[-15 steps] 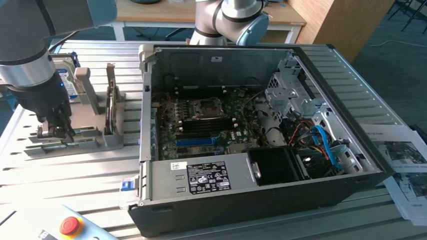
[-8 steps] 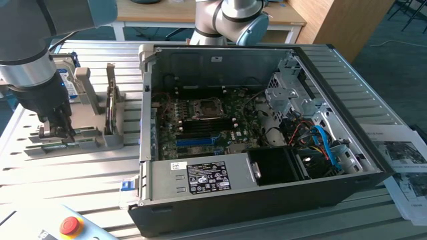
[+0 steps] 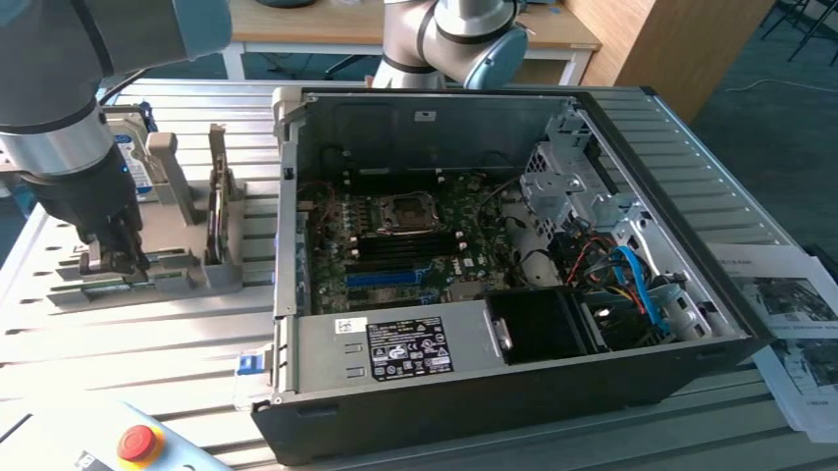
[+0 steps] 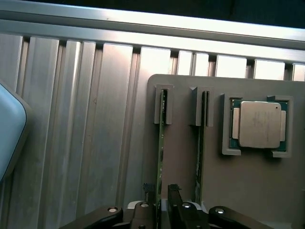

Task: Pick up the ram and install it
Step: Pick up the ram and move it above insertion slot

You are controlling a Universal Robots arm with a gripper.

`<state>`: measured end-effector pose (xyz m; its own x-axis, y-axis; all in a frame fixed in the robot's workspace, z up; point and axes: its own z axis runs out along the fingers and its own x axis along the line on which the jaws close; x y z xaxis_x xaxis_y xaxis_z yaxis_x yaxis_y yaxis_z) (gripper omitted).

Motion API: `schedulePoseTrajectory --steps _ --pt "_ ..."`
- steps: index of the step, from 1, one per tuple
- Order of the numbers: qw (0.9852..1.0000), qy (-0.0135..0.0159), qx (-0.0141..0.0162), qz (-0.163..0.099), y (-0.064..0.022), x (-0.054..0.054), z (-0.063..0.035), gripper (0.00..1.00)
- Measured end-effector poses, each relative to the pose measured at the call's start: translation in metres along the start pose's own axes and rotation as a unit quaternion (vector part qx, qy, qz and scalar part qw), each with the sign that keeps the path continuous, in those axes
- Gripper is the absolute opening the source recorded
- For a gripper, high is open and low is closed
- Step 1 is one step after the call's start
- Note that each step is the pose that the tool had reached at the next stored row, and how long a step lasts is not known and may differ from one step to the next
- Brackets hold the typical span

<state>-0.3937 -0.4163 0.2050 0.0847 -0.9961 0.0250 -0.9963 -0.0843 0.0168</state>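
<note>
Gripper [image 4: 161, 189] straddling ram [image 4: 162, 143], which is standing on edge in grey holder [image 4: 248, 186], slot farther from processor chip [image 4: 259, 124]. Can't tell if clamping or loose. Holder sitting at exterior view's left of open PC case [image 3: 524, 392].

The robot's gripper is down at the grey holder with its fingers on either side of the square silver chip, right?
Not quite. The gripper is down at the grey holder, but its fingers sit on either side of a ram, a thin green stick on edge. The square silver chip lies apart in its own pocket. The wrist view shows this.
</note>
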Motion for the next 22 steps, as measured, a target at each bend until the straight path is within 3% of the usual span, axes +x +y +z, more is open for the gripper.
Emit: schedulePoseTrajectory --steps 22 --pt "1.0 -0.0001 0.0001 0.0 -0.0002 -0.0003 0.0056 0.25"
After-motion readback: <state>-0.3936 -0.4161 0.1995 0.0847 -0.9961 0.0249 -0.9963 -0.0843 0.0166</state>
